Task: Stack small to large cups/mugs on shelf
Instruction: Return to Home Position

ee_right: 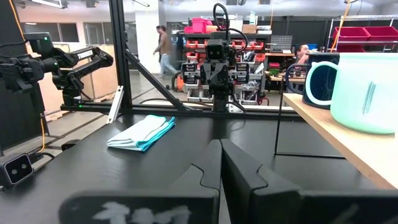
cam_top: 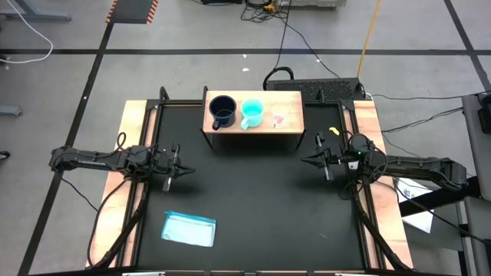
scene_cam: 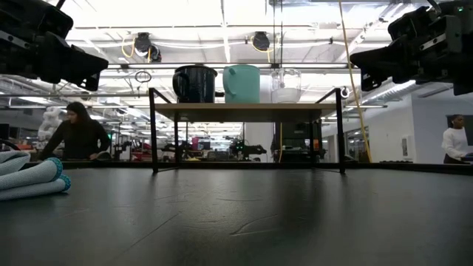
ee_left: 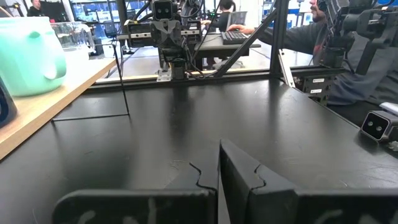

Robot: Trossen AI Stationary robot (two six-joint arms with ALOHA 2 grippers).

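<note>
Light-blue folded cloth is seen at the front left of the black table [cam_top: 253, 199], with three vessels lined up on the shelf [cam_top: 290, 98] behind.
The left gripper [cam_top: 186, 170] is held over the table's left side, jaws pressed together. On the shelf, the dark navy mug [cam_top: 222, 111], turquoise mug [cam_top: 252, 112] and clear cup [cam_top: 278, 117] are set side by side. The right gripper [cam_top: 307, 159] is held over the right side, jaws likewise together.

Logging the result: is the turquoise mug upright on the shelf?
Upright. The turquoise mug stands on its base on the shelf, and the high view looks into its open mouth.
</note>
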